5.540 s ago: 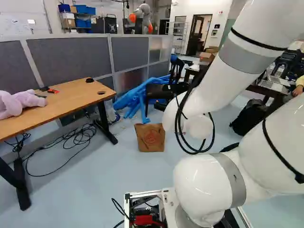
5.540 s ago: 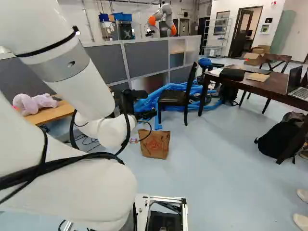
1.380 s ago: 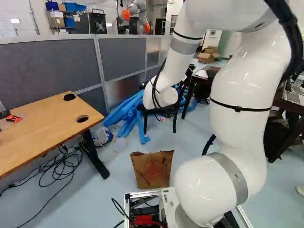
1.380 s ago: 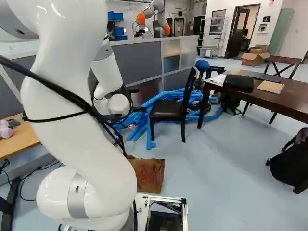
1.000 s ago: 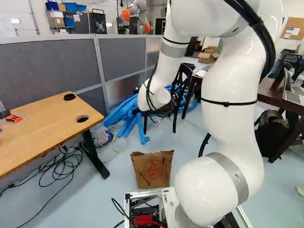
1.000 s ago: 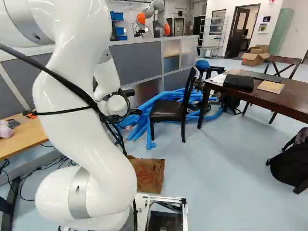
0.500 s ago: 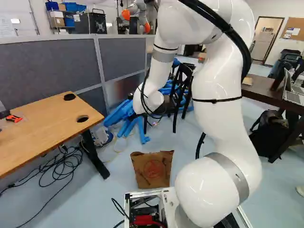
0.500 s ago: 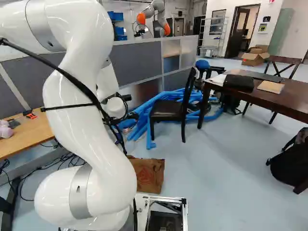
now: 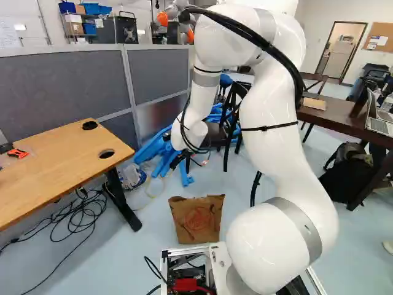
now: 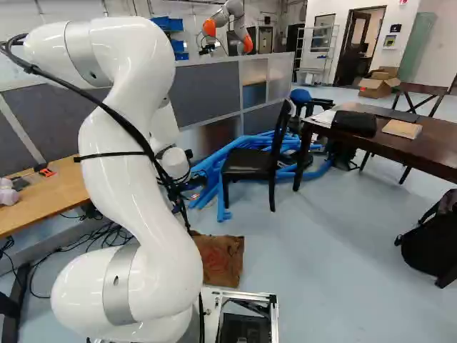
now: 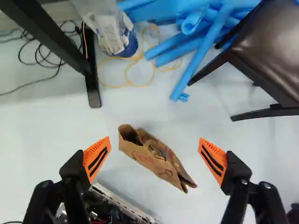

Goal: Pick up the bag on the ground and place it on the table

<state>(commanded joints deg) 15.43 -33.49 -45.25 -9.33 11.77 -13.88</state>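
Observation:
Part of my black gripper shows below the white wrist in the left base view, high over the floor beyond the bag. In the wrist view the gripper is open, its orange-padded fingers wide apart. The brown paper bag lies in line with the space between them, some way below and untouched, its mouth partly open. The left base view has this bag standing on the floor just ahead of the base. A light wooden table is at that view's left; in the right base view the arm partly covers the bag.
Beside the bag are a table leg with cables, blue foam tubes and a black chair. Grey partitions rise behind. A dark table and a backpack are farther right. Another robot stands beyond.
Since the oldest frames the base has moved closer to the bag and turned. Over the last second the base stays put while my arm swings leftward in the left base view, its wrist sinking slightly.

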